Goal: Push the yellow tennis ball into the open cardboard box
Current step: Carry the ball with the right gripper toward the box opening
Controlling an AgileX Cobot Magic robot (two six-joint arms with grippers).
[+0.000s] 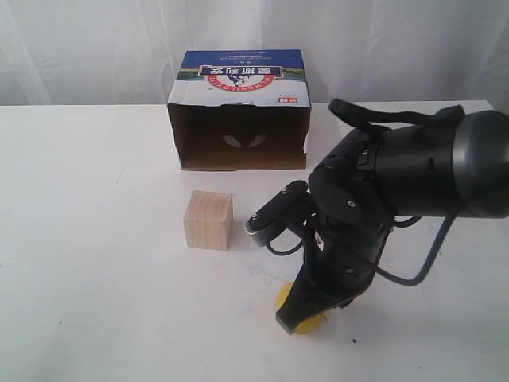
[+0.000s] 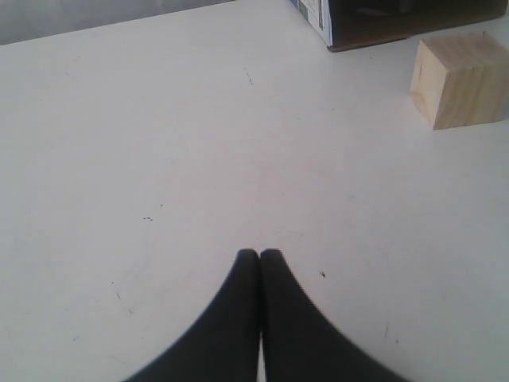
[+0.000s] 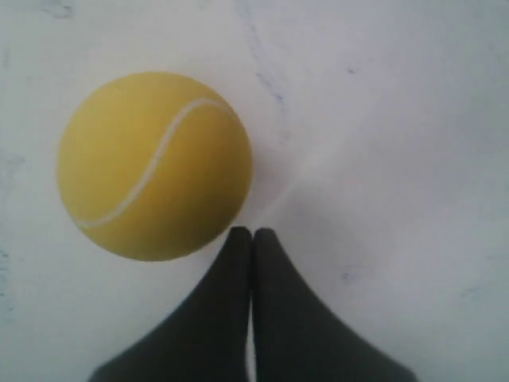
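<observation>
The yellow tennis ball (image 3: 155, 165) sits in the upper left of the right wrist view, its pale seam facing the camera; in the exterior view only its upper left and lower right edges (image 1: 283, 298) peek out from behind the right gripper near the front of the table. My right gripper (image 3: 253, 232) is shut, tips right beside the ball and seemingly touching it; in the exterior view the same right gripper (image 1: 289, 321) points down. The open cardboard box (image 1: 238, 111) lies at the back centre, dark opening toward the front. My left gripper (image 2: 259, 255) is shut over bare table.
A pale wooden cube (image 1: 208, 220) stands between the ball and the box, slightly left; the cube (image 2: 461, 79) also shows in the left wrist view, near the box corner (image 2: 398, 20). The white table (image 1: 87, 239) ends at a curtain behind the box.
</observation>
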